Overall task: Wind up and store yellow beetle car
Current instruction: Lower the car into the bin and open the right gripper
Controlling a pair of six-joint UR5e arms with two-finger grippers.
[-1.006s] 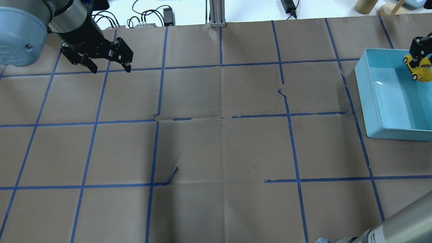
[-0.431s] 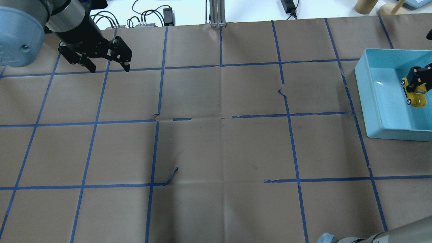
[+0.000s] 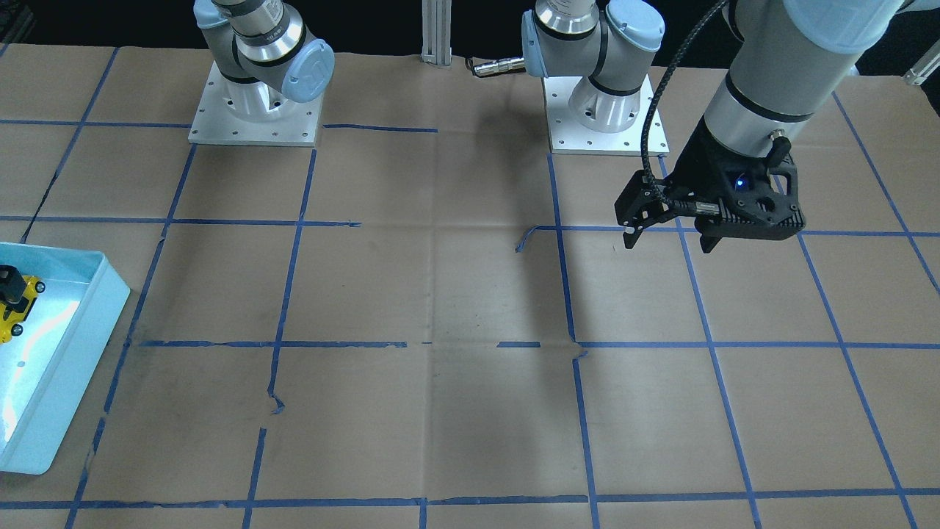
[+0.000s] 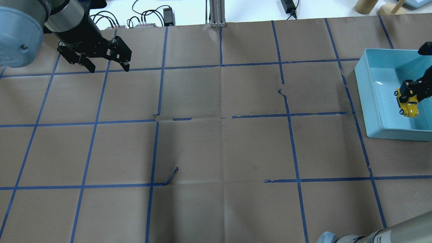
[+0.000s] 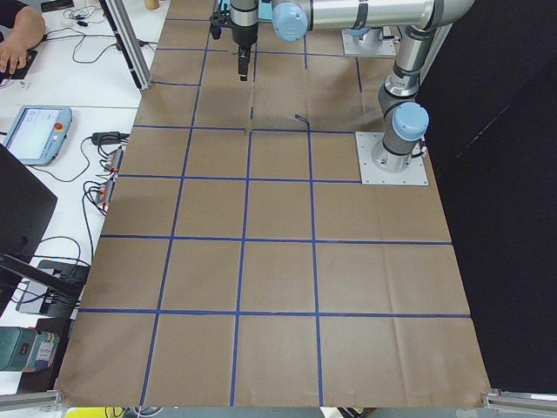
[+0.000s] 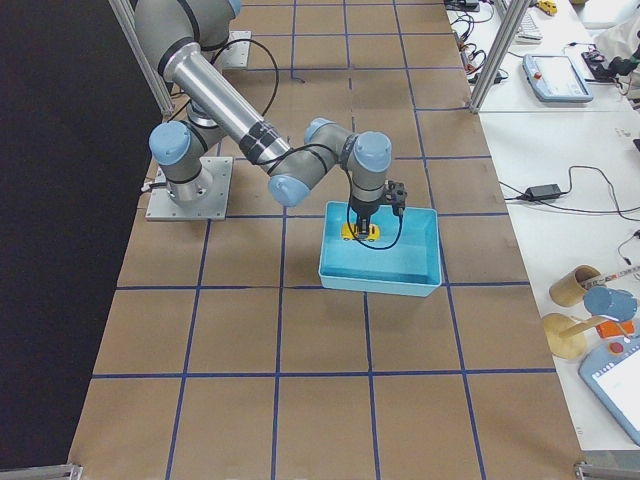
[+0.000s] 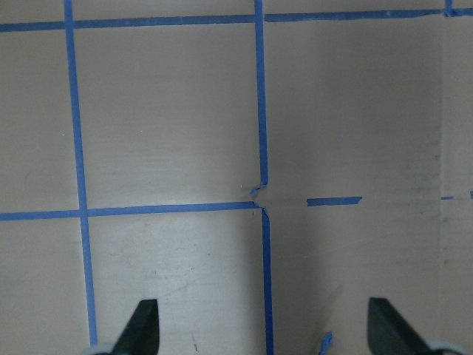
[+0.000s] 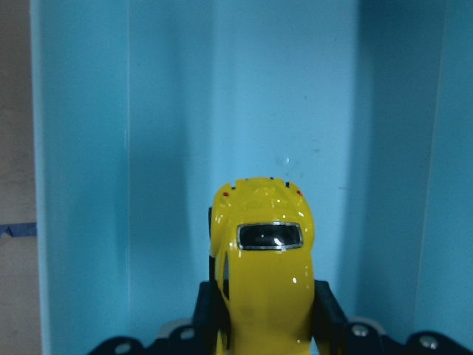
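Note:
The yellow beetle car [image 4: 407, 105] is held by my right gripper [image 4: 413, 90] low inside the light blue bin [image 4: 371, 94] at the table's right side. The right wrist view shows the car [image 8: 264, 259] clamped between the two black fingers [image 8: 210, 310], its rear pointing at the bin floor. The car also shows in the front-facing view [image 3: 13, 303] and in the exterior right view [image 6: 362, 232]. My left gripper [image 4: 108, 66] is open and empty, hovering over the far left of the table, also seen in the front-facing view [image 3: 667, 236].
Brown paper with a blue tape grid covers the table [image 4: 219, 135]. Loose tape ends curl up near the middle [image 4: 172, 175]. Cables and power bricks lie beyond the far edge [image 4: 148, 17]. Wooden objects stand at the far right corner [image 4: 366, 5].
My right gripper has carried the car nearer and down into the bin. The left gripper has barely shifted.

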